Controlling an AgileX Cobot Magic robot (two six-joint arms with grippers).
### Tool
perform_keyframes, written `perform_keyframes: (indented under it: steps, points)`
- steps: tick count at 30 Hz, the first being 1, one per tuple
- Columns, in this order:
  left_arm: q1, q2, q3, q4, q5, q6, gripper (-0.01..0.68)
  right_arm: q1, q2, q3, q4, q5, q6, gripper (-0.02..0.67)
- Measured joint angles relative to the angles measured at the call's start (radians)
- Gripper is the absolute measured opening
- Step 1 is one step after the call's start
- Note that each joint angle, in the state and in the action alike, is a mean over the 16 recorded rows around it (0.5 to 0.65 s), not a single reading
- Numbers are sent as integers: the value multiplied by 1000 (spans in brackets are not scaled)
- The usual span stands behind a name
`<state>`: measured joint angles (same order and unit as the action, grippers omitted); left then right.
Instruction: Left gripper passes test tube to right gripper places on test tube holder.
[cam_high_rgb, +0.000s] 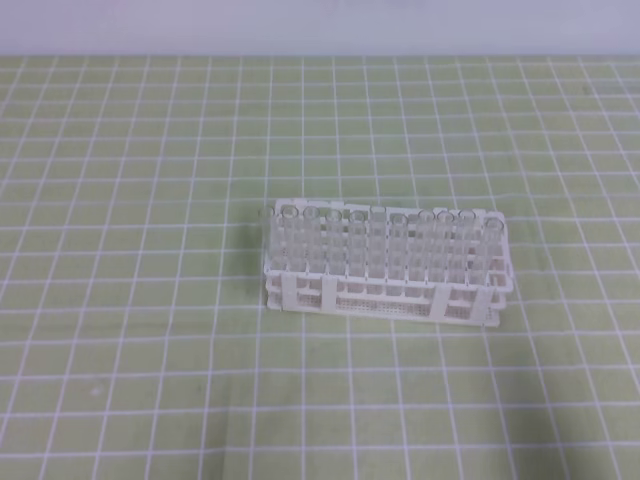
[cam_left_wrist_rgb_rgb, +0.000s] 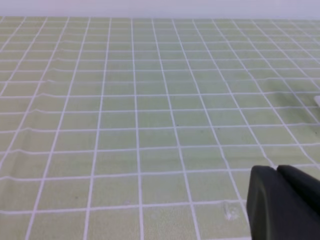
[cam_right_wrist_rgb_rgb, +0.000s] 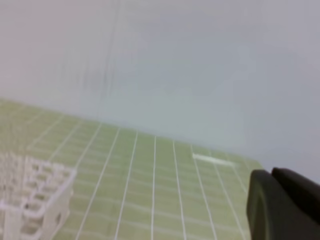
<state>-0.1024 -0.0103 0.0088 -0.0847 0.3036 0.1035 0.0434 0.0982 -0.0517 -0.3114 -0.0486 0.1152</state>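
Left gripper (cam_left_wrist_rgb_rgb: 284, 202): only a small part shows, at the lower right corner of the left wrist view. It is matt black, smooth, with softly rounded edges.
Left gripper shape: two black lobes side by side, parted by a thin dark seam that runs down between them.
Right gripper (cam_right_wrist_rgb_rgb: 283, 204): likewise a small part, at the lower right corner of the right wrist view. Matt black, smooth, rounded at its top left corner.
Right gripper shape: two black lobes divided by a narrow crease.
Markings, screws, cables: none can be made out on either part.
Exterior high view: no part of the robot shows.
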Motion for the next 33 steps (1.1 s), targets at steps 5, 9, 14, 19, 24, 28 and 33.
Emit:
perform_keyframes:
  steps: [5, 9, 14, 19, 24, 28, 33]
  points:
    - [0, 0, 0, 0, -1, 0, 0, -17, -41, 44, 144, 32, -120, -2]
    - [0, 0, 0, 0, -1, 0, 0, -17, -71, 53, 263, 126, -214, -2]
    - [0, 0, -1, 0, 0, 0, 0, -16, -100, 54, 391, 238, -304, -2]
    - [0, 0, -1, 0, 1, 0, 0, -16, -106, 54, 429, 307, -325, -2]
    - [0, -1, 0, 0, 1, 0, 0, -16, -106, 54, 410, 327, -295, -2]
    - [0, -1, 1, 0, 0, 0, 0, -16, -106, 54, 413, 326, -300, -2]
    - [-1, -2, 2, 0, -1, 0, 0, -16, -106, 54, 418, 326, -311, -2]
